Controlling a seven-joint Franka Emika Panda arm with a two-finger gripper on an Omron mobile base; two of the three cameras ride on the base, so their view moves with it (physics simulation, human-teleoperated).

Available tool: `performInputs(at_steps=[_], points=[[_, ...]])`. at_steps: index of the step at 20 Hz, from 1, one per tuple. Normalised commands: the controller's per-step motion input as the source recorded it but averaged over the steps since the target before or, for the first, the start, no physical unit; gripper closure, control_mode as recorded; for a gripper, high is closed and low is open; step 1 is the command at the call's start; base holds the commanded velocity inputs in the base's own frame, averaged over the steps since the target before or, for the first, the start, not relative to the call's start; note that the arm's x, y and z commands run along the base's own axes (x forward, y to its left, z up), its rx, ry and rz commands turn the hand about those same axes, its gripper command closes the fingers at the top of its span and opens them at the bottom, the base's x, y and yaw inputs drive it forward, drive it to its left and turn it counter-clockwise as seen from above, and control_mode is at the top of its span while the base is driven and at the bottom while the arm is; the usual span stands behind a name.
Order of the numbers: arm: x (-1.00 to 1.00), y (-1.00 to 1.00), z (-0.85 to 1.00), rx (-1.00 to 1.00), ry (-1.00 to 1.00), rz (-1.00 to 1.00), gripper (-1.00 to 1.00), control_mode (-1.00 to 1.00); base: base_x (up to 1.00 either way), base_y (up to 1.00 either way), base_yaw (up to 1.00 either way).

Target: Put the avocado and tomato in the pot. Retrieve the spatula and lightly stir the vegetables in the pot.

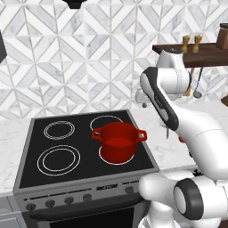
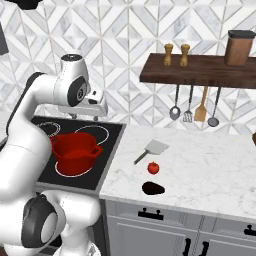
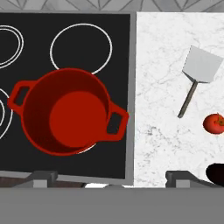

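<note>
The red pot (image 3: 70, 111) stands on the stove's front right burner, also seen at pot (image 1: 119, 142) and pot (image 2: 75, 150); its inside shows bare red. My gripper (image 3: 111, 178) hangs open high above the pot's right side and the stove's edge, holding nothing, seen from the side at gripper (image 2: 90, 115). On the marble counter to the right lie the pale grey spatula (image 3: 199, 72) (image 2: 152, 149), the small red tomato (image 3: 214, 123) (image 2: 153, 168) in front of it, and the dark avocado (image 3: 216, 173) (image 2: 153, 188) nearest the counter's front edge.
The black stove top (image 1: 84, 133) has several ringed burners. A wooden shelf (image 2: 200, 75) on the wall carries two shakers and a brown jar (image 2: 239, 47); a steel ladle (image 2: 174, 111), a wooden spoon (image 2: 201, 111) and other utensils hang below it.
</note>
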Motion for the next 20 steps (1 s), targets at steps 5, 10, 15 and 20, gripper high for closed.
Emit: performInputs(at_steps=[5, 10, 15, 20], points=[[0.00, -0.32, 0.00, 0.00, 0.00, 0.00, -1.00, -1.00, 0.00, -0.16, 0.00], [0.00, -0.86, -0.13, 0.00, 0.00, 0.00, -1.00, -1.00, 0.00, 0.00, 0.00], [0.00, -0.97, -0.42, 0.00, 0.00, 0.00, -1.00, -1.00, 0.00, 0.00, 0.00], [0.02, -0.86, -0.59, 0.00, 0.01, 0.00, -1.00, -1.00, 0.00, 0.00, 0.00]])
